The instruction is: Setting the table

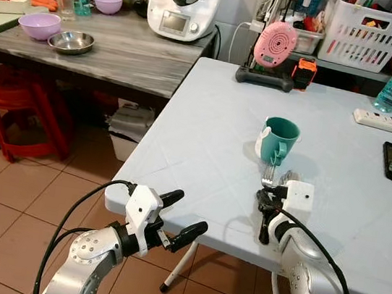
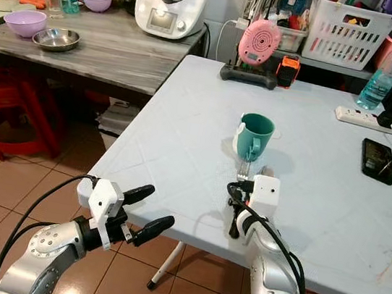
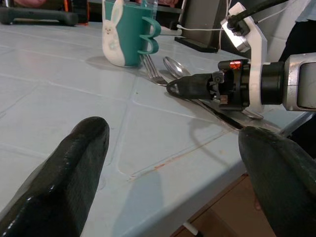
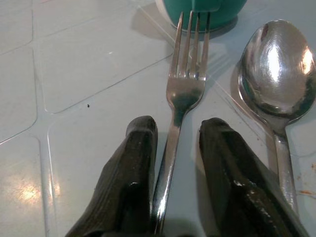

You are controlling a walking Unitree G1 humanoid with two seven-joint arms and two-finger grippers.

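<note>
Fork (image 4: 185, 84) and spoon (image 4: 276, 74) lie side by side on the table (image 1: 206, 126) before the teal mug (image 1: 279, 138); we see the right gripper (image 4: 175, 143) straddling the fork's handle, the left gripper (image 1: 185, 217) spread wide off the table edge.

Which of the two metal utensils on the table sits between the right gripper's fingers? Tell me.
The silver metal fork: its handle runs between the right gripper's black fingers, tines toward the teal mug. The silver metal spoon lies beside it, outside the fingers.

Teal ceramic mug (image 1: 279, 139) stands on pale plastic table (image 1: 197, 140). Steel fork (image 4: 180, 89) lies at its 6 o'clock; steel spoon (image 4: 276, 74) lies beside the fork, at 3 o'clock.
</note>
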